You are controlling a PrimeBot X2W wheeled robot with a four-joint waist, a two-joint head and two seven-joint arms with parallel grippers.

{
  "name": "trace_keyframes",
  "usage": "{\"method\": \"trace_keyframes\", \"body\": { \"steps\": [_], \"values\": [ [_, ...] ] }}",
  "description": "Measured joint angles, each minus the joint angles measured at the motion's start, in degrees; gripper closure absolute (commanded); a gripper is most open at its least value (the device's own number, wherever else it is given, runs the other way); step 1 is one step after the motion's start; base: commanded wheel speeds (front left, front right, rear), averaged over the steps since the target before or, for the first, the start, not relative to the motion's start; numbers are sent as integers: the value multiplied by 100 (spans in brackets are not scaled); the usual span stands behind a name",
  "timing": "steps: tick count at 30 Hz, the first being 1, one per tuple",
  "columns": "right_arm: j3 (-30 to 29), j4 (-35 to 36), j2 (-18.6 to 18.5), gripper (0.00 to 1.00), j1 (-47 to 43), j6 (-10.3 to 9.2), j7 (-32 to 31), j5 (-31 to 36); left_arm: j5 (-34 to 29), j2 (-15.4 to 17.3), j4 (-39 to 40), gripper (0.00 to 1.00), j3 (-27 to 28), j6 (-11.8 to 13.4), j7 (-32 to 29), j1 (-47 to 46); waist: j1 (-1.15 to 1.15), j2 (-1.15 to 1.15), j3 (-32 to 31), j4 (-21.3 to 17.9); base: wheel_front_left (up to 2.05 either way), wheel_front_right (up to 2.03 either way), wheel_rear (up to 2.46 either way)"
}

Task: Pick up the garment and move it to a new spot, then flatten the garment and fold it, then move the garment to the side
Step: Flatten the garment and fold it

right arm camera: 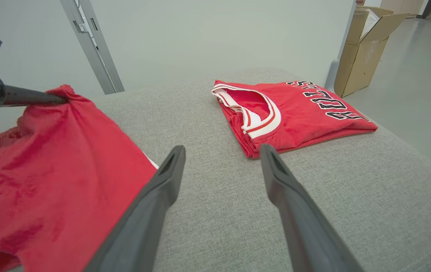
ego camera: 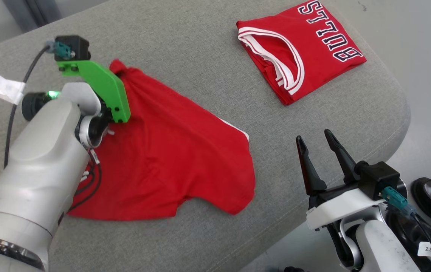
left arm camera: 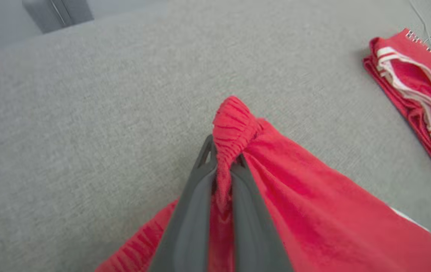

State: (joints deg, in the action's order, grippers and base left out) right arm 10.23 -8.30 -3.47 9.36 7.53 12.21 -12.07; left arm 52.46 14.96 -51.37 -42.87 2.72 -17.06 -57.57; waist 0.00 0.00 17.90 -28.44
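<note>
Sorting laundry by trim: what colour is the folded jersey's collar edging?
White with a red stripe; collar clearest in right wrist view.

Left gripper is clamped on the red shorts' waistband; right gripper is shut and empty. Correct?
Not quite. The right gripper is open, not shut: the right wrist view shows its fingers spread wide, empty. The left gripper is indeed clamped on the waistband of the red shorts.

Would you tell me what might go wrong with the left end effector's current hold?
The left end effector pinches only a bunched edge of the red garment, so it may slip out on lifting. Held by one point, the cloth may drag across the cushion and crumple, perhaps reaching the folded jersey.
</note>
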Motion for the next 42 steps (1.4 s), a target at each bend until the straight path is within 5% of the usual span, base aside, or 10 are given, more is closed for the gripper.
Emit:
{"method": "trace_keyframes", "body": {
  "steps": [6,14,21,30,42],
  "values": [
    [-27,-42,12,0,2,0,20,0,-359,26,439,100,126,-420,1590,-621,0,0,-3,68,0,0,0],
    [-88,-40,13,0,4,0,-1,21,-630,-10,1116,100,246,-812,2905,-1271,0,0,-59,255,0,0,0],
    [-192,41,-66,0,-19,0,-53,59,-444,-74,2078,100,34,-984,3133,-587,0,0,-114,630,0,0,0],
    [-187,211,-185,0,-52,0,-241,100,-78,723,3322,100,-1571,-1009,3138,1553,0,0,-242,1296,0,0,0],
    [-201,365,-314,0,-193,0,-466,124,-403,1340,2771,100,-2334,-810,3159,2427,0,0,-549,2054,0,0,0]
  ]
}}
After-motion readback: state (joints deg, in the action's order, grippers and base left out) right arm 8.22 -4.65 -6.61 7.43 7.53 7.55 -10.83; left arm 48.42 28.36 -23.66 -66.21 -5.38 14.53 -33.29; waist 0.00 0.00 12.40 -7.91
